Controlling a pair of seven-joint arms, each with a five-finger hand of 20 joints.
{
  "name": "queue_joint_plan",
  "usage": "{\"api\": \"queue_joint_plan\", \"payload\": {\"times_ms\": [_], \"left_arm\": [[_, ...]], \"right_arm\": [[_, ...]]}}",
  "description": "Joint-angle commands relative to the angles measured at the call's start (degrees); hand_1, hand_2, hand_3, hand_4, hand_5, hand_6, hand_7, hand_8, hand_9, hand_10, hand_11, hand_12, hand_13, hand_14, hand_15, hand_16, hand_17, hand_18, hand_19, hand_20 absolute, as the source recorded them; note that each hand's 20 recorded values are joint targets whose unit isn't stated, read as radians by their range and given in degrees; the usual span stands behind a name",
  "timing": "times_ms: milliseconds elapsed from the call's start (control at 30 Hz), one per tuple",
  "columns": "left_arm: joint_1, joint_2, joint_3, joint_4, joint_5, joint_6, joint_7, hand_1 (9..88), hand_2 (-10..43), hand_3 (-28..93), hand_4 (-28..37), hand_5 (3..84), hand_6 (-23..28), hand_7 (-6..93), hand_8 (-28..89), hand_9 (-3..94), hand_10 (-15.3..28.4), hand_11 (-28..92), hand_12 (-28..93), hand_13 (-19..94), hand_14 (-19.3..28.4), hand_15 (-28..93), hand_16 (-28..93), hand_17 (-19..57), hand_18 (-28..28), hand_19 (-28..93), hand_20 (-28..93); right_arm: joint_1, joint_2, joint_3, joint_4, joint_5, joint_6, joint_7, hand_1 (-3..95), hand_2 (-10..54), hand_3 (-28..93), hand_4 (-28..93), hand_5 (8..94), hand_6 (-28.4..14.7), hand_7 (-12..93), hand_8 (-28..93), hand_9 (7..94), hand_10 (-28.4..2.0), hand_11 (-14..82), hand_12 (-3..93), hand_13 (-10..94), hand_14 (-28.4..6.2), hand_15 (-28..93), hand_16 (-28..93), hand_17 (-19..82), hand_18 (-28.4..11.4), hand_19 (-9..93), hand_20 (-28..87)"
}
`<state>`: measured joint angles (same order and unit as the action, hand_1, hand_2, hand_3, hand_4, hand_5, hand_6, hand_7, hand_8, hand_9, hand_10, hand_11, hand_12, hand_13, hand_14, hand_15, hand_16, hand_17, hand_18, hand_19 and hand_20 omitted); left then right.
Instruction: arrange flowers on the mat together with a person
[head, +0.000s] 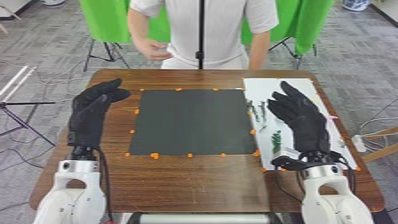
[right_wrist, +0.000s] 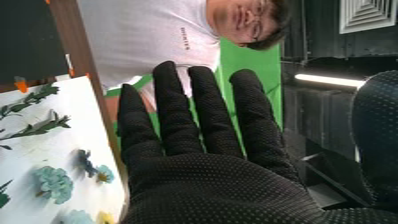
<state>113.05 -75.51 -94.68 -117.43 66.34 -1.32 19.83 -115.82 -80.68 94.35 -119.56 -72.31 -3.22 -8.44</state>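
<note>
My left hand (head: 90, 115) is over the table's left side, left of the dark mat (head: 193, 122), with relaxed fingers. My right hand (head: 300, 120) is above the white sheet (head: 266, 88) on the right, its fingers straight and holding nothing. Green leafy stems (head: 276, 142) lie on that sheet, partly beside the hand. In the right wrist view my right hand (right_wrist: 213, 187) is open; past it lie leafy sprigs (right_wrist: 40, 129), a pale teal flower (right_wrist: 53, 184) and a small dark blue flower (right_wrist: 86, 163) on the white sheet (right_wrist: 27, 157). No flower is on the mat.
Orange tape pieces (head: 155, 156) fix the mat's edges to the brown table (head: 191, 185). A person (head: 209, 30) stands across the table, hands off the flowers. Dark cables (head: 107, 175) run beside both of my forearms.
</note>
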Motion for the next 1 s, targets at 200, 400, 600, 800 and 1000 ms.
{"api": "queue_joint_plan", "payload": {"times_ms": [200,400,600,800,1000], "left_arm": [[1.59,-0.4,-0.71,-0.28,-0.09,0.39,-0.58,32.1,-7.8,65,-15.2,53.2,4.3,21.7,-7,52.7,13.0,29,18,42,18.1,32,3,4.8,15.9,10,20],[0.7,-0.31,-0.49,0.24,0.57,-0.7,-0.69,32.0,-7.8,65,-15.1,53.0,4.2,21.8,-7,52.5,13.0,29,18,42,17.9,32,3,4.6,15.8,10,20],[2.19,-0.62,-1.07,-0.12,-0.24,0.02,-0.92,31.9,-7.9,65,-15.1,52.9,4.2,21.7,-7,52.3,13.0,29,19,41,17.8,32,4,4.4,15.8,11,20],[1.51,-0.38,-0.99,0.07,0.01,-0.3,-0.74,31.9,-7.9,65,-15.0,52.9,4.2,21.6,-7,52.2,13.0,28,18,41,17.8,32,4,4.2,15.8,11,20],[1.4,-0.45,-0.98,0.59,-0.16,-0.5,-0.8,31.9,-7.9,65,-15.0,52.8,4.2,21.7,-7,52.3,12.9,28,18,41,17.9,32,4,4.1,15.9,11,20]], "right_arm": [[-0.59,-0.41,0.55,-0.57,-0.27,-0.33,-0.48,9.6,3.2,75,-15,37.2,-1.5,10,-7,42.5,-14.7,4.8,14.1,36,-15.1,11,19,19,-16.8,6,22],[-0.64,-0.28,0.77,-0.61,0.04,0.45,-0.46,9.8,2.9,75,-15,37.3,-1.3,10,-7,42.4,-14.6,4.8,14.1,36,-15.1,11,19,19,-16.8,6,22],[-0.63,-0.56,0.73,-0.79,-0.42,0.01,-0.87,10.0,2.5,75,-15,37.2,-1.3,11,-7,42.4,-14.5,4.8,14.2,36,-15.1,11,19,19,-16.7,6,22],[-0.75,-0.21,0.82,-0.85,-0.25,-0.22,-0.47,10.2,2.2,75,-15,37.2,-1.2,11,-7,42.4,-14.6,4.8,14.2,36,-15.0,11,19,19,-16.6,6,23],[-0.75,-0.47,0.86,-1.01,-0.27,0.27,-0.65,10.4,2.2,75,-15,37.3,-1.2,11,-7,42.4,-14.5,4.8,14.2,36,-15.0,11,19,19,-16.5,6,23]]}}
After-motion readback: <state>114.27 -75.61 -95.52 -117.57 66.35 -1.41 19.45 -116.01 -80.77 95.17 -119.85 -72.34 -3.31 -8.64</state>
